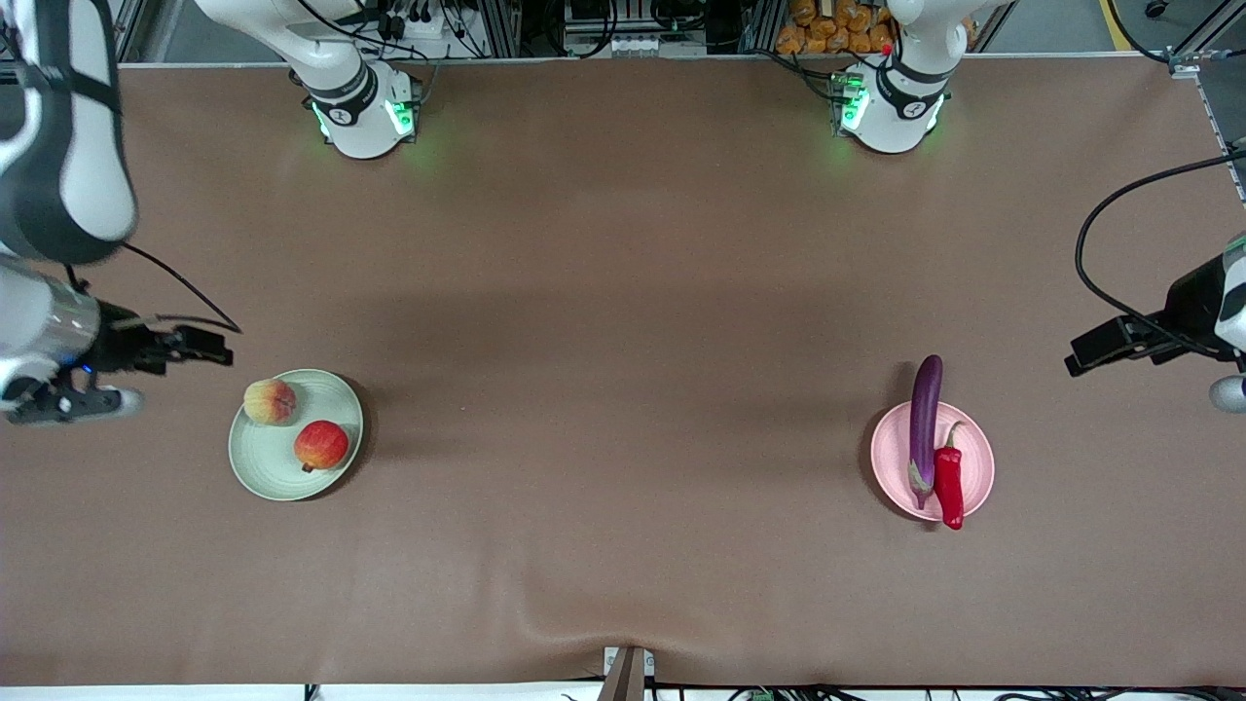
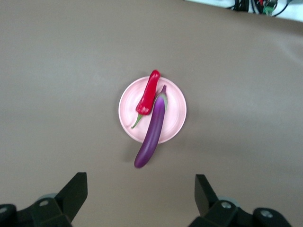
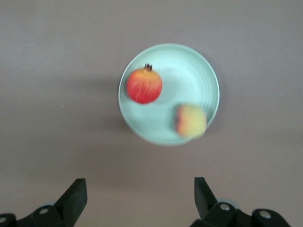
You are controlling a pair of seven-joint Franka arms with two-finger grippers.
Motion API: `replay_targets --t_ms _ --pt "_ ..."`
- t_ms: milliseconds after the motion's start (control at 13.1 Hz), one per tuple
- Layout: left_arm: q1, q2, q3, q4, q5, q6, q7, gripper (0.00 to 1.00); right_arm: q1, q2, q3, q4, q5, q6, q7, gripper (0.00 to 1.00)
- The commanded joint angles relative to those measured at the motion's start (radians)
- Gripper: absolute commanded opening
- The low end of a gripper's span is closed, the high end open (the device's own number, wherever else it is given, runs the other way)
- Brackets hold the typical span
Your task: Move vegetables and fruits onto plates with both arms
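Brown surface (image 1: 623, 292): both fruits (image 1: 321, 445) on mint plate (image 1: 255, 467), eggplant (image 1: 925, 419) and chili (image 1: 949, 484) on pink plate (image 1: 976, 458). Left pincer (image 2: 141, 194) and right pincer (image 3: 140, 194) empty, fingers apart, raised over bare surface near table ends.

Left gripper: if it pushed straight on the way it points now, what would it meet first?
Judging by its wrist view, probably the long purple eggplant overhanging the pink plate. The open left gripper is well apart from it; depth is unclear.

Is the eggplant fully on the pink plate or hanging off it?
Hanging off. The eggplant lies across the pink plate beside the chili, its rounded end overhanging the rim onto the table.
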Motion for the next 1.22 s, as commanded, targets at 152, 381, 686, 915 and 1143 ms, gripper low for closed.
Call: replay_targets --t_ms 152,381,686,915,1143 --pt "-0.236 -0.232 0.231 -0.22 -0.003 -0.045 0.002 1.0 -0.127 -0.192 0.198 -0.015 -0.053 -0.155 0.159 1.0" --pt "-0.361 -0.326 0.438 -0.329 -0.115 -0.045 0.047 1.0 -0.138 -0.208 0.226 0.106 -0.113 -0.284 0.172 1.0" --pt "-0.366 -0.432 0.448 -0.403 -0.109 -0.045 0.05 1.0 -0.168 -0.212 0.203 0.163 -0.102 -0.333 0.169 1.0" --pt "-0.352 -0.432 0.382 -0.374 -0.089 -0.062 0.062 1.0 -0.168 -0.211 0.204 0.16 -0.099 -0.326 0.173 1.0" --pt "-0.332 -0.369 0.341 -0.252 -0.04 -0.096 0.061 1.0 -0.168 -0.211 0.204 0.158 -0.108 -0.326 0.184 1.0"
